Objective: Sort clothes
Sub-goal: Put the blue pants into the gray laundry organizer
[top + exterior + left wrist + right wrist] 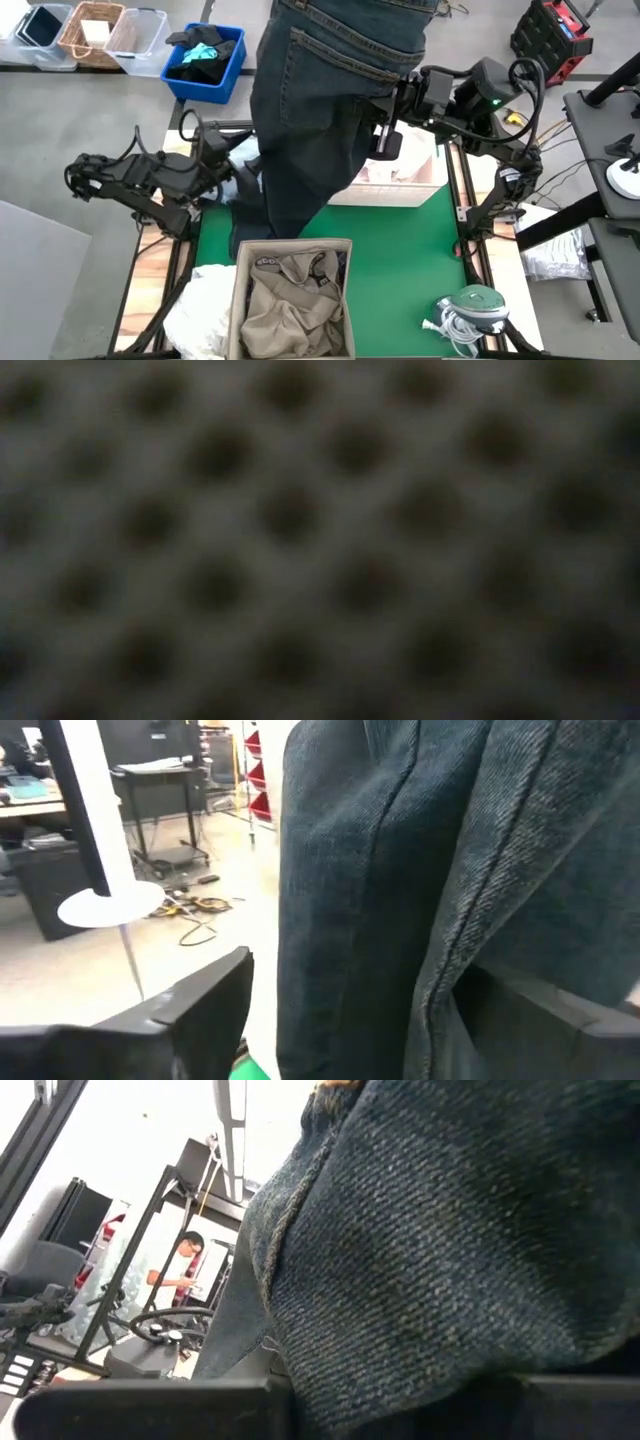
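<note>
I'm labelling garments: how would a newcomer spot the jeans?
Look above the green table mat, between the two arms. The dark denim jeans hang there, lifted high. Unlike the khaki piece lying in its box, they are dark blue with a stitched back pocket.

Setting: robotics laboratory or workshop. Evidence, high view: a green work mat (400, 250) on a wooden table with dark metal framing; grey floor around it; a row of storage containers on the floor at the far left, comprising a small blue bin (205, 62), a clear plastic tub (137, 33) and a wicker basket (92, 32); a red-and-black tool case (555, 35) at the far right; loose cabling beside the right table edge. Evidence, left wrist view: a white stand pole (95, 820), a dark equipment cart (160, 800), red parts bins on shelving (258, 770), cables lying on a pale floor (195, 910). Evidence, right wrist view: metal frames and a person (178, 1275) working in the background.
</note>
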